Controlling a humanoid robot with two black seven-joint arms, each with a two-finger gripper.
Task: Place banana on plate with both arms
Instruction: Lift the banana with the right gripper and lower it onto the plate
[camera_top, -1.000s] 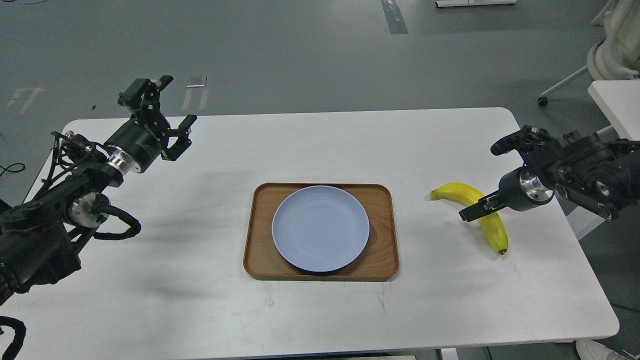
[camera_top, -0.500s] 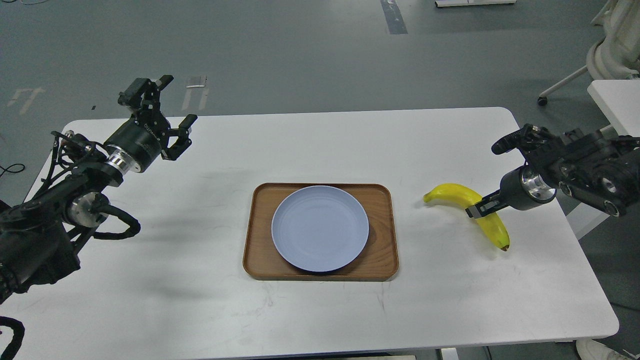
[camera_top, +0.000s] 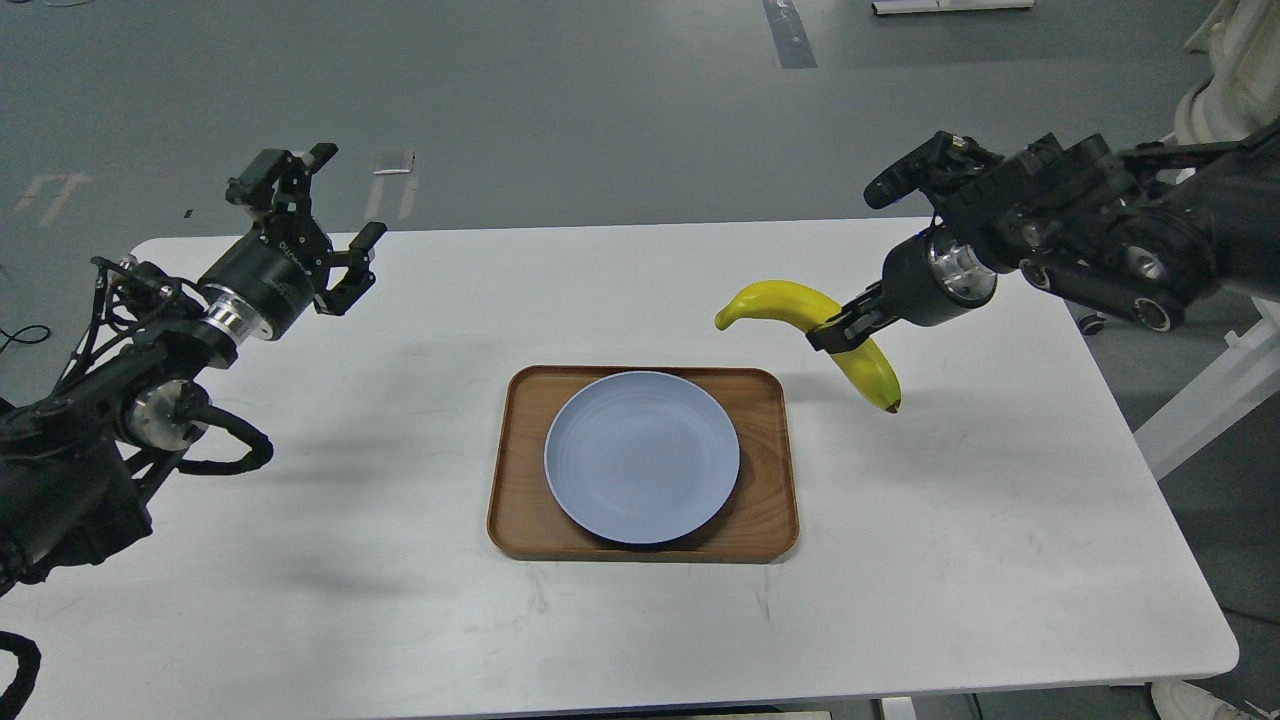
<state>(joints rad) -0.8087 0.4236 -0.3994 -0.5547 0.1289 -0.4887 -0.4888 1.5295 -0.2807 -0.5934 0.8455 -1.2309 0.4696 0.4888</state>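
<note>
My right gripper (camera_top: 838, 330) is shut on the yellow banana (camera_top: 790, 300) at its middle and holds it in the air, to the right of and behind the tray. The banana's stem end points left and its dark tip hangs down on the right. The pale blue plate (camera_top: 641, 457) lies empty on the brown wooden tray (camera_top: 770, 520) at the table's middle. My left gripper (camera_top: 330, 220) is open and empty, raised over the table's far left.
The white table (camera_top: 900, 600) carries only the tray and plate. A white desk leg (camera_top: 1210, 400) stands just off the table's right edge, and a white chair base (camera_top: 1230, 90) stands at the far right on the grey floor.
My right gripper closed on the banana, lifted it off the table and carried it left and back towards the tray. My left gripper shifted slightly left.
</note>
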